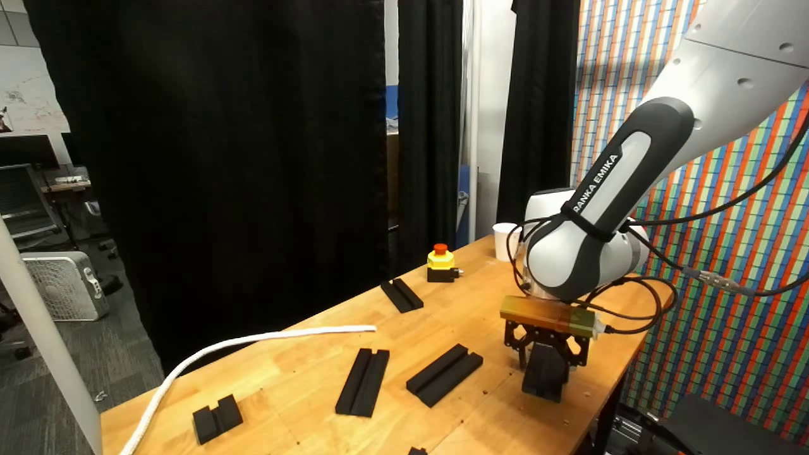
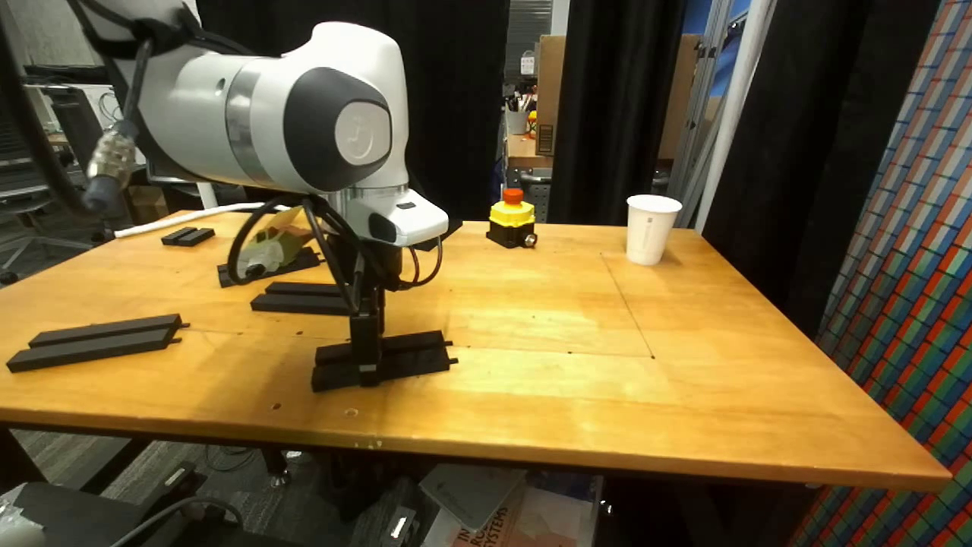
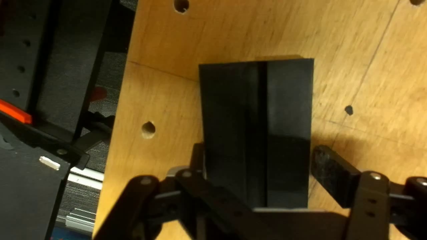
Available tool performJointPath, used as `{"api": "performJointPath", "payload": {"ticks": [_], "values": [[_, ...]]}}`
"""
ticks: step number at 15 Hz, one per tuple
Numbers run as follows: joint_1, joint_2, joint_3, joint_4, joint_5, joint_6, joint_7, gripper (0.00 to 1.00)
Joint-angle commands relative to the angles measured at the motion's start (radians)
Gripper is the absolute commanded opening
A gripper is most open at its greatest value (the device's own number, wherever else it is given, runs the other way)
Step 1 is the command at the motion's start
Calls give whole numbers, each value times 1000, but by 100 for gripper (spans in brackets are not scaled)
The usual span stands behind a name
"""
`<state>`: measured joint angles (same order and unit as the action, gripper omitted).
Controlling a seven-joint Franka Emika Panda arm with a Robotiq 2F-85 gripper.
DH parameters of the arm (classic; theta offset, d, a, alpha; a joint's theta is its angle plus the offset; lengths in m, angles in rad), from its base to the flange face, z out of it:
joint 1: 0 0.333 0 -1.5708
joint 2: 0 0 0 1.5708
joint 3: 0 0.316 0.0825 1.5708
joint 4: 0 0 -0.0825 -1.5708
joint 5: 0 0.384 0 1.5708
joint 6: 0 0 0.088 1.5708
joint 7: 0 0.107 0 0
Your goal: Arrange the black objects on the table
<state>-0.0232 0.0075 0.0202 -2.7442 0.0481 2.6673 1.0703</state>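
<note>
bars point(image 1: 363, 383): black | table point(image 2: 547, 403): light-brown | wall point(image 1: 739, 243): multicoloured grid | chair point(image 1: 23, 197): perhaps grey

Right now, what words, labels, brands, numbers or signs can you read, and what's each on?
"RANKA EMIKA": Franka arm, first letter covered.
"IN", "RO", "SYSTEMS": printed cover under the table, partly hidden.
Too small or blurred: marks on paper cup, whiteboard, cardboard box, gray booklet.
</note>
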Motion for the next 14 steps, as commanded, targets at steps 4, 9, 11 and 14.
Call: {"api": "performJointPath", "payload": {"ticks": [4, 9, 11, 14], "values": [[23, 4, 2, 2, 50, 56, -10, 45], [26, -10, -1, 2, 27, 74, 15, 45], [21, -19, -7, 3, 10, 68, 19, 45], [18, -22, -13, 10, -9, 71, 19, 45]]}}
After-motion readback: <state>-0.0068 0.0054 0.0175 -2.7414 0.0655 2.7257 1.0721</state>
